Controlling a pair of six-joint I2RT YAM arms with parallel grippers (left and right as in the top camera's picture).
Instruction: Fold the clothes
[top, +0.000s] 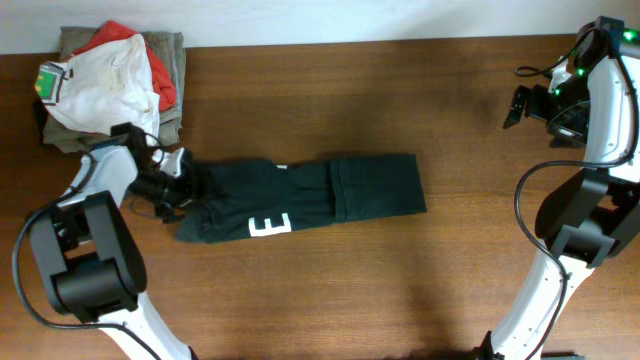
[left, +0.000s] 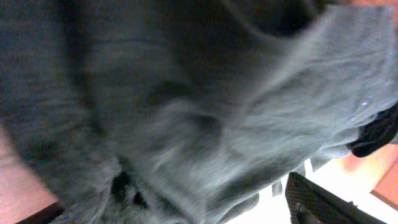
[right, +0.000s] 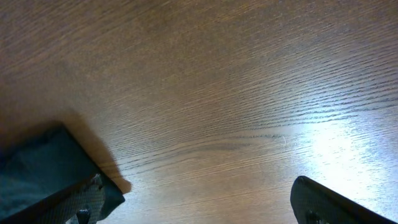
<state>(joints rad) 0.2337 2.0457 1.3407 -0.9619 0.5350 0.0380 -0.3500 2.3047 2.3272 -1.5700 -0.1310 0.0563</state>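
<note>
Black shirt (top: 300, 195) lies flat on the table (top: 400, 300), left of centre, as a long strip running left-right. The white "E" (top: 270, 226) sits on its near edge, left of the strip's middle. Right end is squared off, left end is bunched and rumpled.

Your left gripper (top: 178, 186) is right at that bunched left end, touching or buried in the fabric. In the left wrist cam, dark cloth fills nearly the whole frame, blurred, and only one finger (left: 320, 202) shows clearly, at bottom right. The L jaws are not clamped on cloth: they are wide open.

Your right gripper (top: 516, 104) is up at the far right, well apart from the shirt and off past its right end. R wrist cam shows bare wood grain between the fingers (right: 84, 205). They stand wide apart w/ nothing between them. A dark fabric corner shows at lower left of that view, beside the one finger, not between the two.

Other stuff: garment pile at the far left corner, just beyond the L gripper. White garment (top: 100, 85) is on top w/ a green tag (top: 50, 80), a red one (top: 155, 70) and an olive-grey one (top: 172, 48) under it. Pile is near the shirt's left end, but contact isn't clear since the L arm covers the gap.
</note>
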